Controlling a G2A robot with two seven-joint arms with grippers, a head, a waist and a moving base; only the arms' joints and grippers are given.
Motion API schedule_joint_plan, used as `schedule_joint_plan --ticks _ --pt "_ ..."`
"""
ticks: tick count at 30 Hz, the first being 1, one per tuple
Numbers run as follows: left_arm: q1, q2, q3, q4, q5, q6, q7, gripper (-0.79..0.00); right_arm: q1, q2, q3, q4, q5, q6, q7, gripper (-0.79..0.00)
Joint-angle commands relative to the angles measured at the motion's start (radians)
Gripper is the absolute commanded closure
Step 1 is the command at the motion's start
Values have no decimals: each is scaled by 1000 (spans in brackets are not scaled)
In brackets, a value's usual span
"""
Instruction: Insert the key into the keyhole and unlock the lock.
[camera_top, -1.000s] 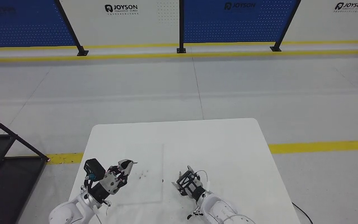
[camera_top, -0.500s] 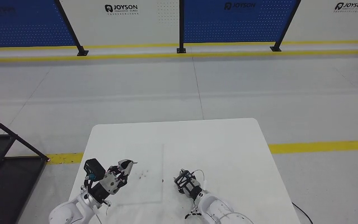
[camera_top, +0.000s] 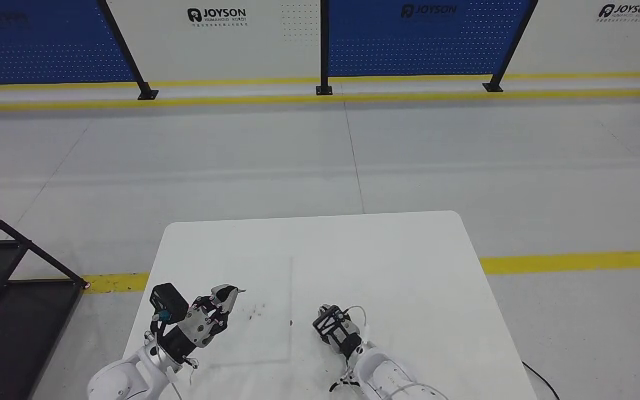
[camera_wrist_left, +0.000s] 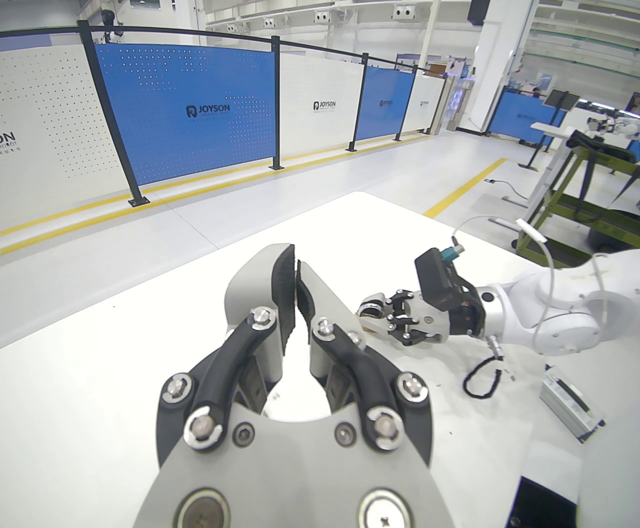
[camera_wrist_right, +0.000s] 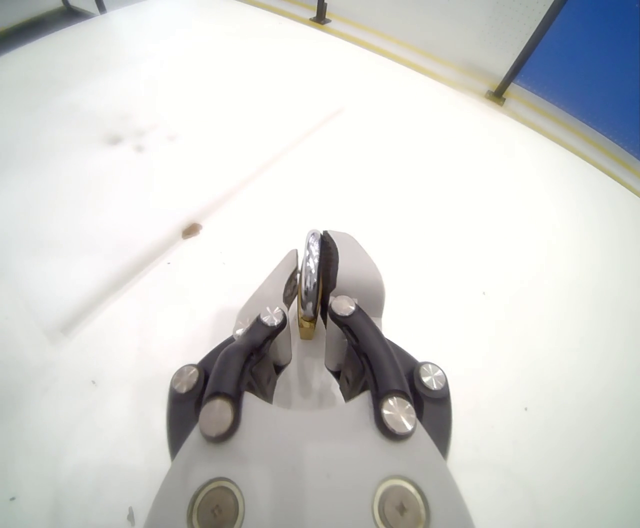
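Brass-bodied padlock with chrome shackle (camera_wrist_right: 309, 287): grasped in right gripper (camera_wrist_right: 312, 247), shackle outermost, long axis along the jaws; top view, 3 o'clock of clenched left gripper (camera_top: 227, 296).

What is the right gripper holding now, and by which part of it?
The right gripper holds a brass padlock with a chrome shackle; its jaws close on the shackle, with the brass body toward the wrist.

The table (camera_top: 400, 250) is white with round corners. A thin line (camera_top: 291, 290) runs from its middle toward the near edge. A few small dark marks (camera_top: 254, 311) and a brown speck (camera_wrist_right: 191, 229) sit beside the line. A small silver box (camera_wrist_left: 572, 402) lies by the near edge.
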Motion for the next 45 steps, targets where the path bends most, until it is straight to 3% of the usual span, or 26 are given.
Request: schedule_joint_plan --ticks 1,5,8,10,13,16,22,23,29,33,45 --pt "0 0 0 0 0 0 0 0 -2 1 2 -6 -7 0 0 0" --pt "0 0 0 0 0 0 0 0 -18 10 35 -56 4 -24 -48 0" --pt "0 0 0 0 0 0 0 0 -46 29 93 -113 51 -114 -124 0" --pt "-2 0 1 0 -1 3 -1 0 -60 45 143 -151 103 -229 -172 0" --pt "-17 -2 19 5 -32 1 0 0 -73 73 230 -173 193 -488 -277 0" --pt "-34 0 40 28 -97 -82 13 0 -77 94 296 -164 259 -708 -368 0" --pt "-87 2 106 99 -231 -274 30 0 -38 105 316 -120 295 -928 -497 0" --pt "-99 2 127 113 -250 -318 29 0 -32 104 316 -107 293 -940 -518 0" --pt "-177 17 274 180 -391 -318 -17 0 23 101 288 -63 314 -1073 -568 0" --pt "-228 32 353 214 -497 -318 -68 0 33 101 273 -38 362 -1084 -609 0" --pt "-237 36 359 220 -514 -318 -77 0 33 101 273 -38 362 -1084 -609 0"
